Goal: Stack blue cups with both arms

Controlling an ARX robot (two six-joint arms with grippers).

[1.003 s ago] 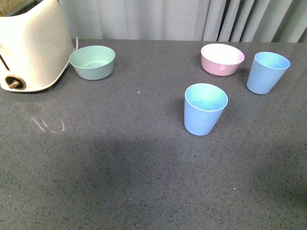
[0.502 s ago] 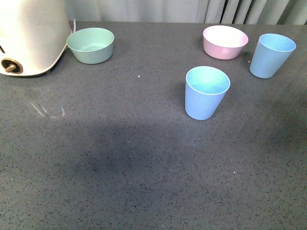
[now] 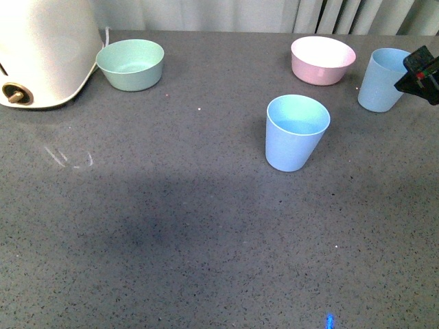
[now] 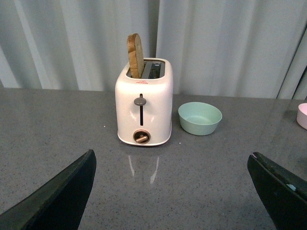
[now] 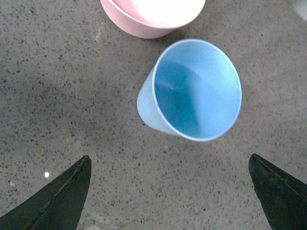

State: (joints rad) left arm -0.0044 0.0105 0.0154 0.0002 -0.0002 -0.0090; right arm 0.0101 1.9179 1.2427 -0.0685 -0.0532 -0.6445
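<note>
Right wrist view: right tool [image 5: 169, 162] released, empty, hovering over blue cup [image 5: 192, 91], two o'clock on bench [image 3: 171, 240]; judged approach step; next: lower, clench.

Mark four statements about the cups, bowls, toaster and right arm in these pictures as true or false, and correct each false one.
1. The near blue cup and the far blue cup stand upright and apart. True.
2. A bread slice sticks up from the toaster. True.
3. The pink bowl sits next to the toaster. False: the mint-green bowl does; the pink bowl is by the far blue cup.
4. The right gripper is shut on the far blue cup. False: its fingers are spread open and touch nothing.
</note>
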